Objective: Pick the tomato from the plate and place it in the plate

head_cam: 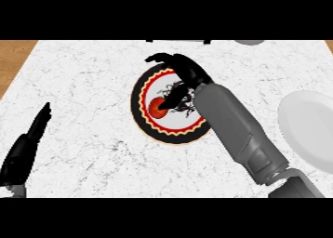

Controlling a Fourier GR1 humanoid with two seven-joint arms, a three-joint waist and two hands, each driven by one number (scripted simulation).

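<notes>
Right forearm, grey and bulky, fills the lower right and runs up and leftward, its base cut off by the lower edge. And at its tip the right robot hand [175, 74], black, hangs over the round patterned plate with a black rim, red-and-yellow zigzag ring and white centre [143, 118]. Fingers arch up past the plate's far rim, while the thumb [170, 100] comes down and touches the small red tomato [156, 106]. The tomato sits on the plate's white centre, just left of and below the palm, partly covered by that thumb. Whether the fingers actually close around it is hard to say; they look curled, with only the thumb at the fruit. The forearm hides the plate's right side, and a dark scribbled motif beside the thumb is difficult to read.

Over to the left, well apart, the left robot hand [28, 139] rests edge-on, fingers straight and together, pointing up the white marbled bench [87, 93].

Right of the working hand, a plain white round plate [313, 130] lies on the bench, clipped by the view's right edge.
</notes>
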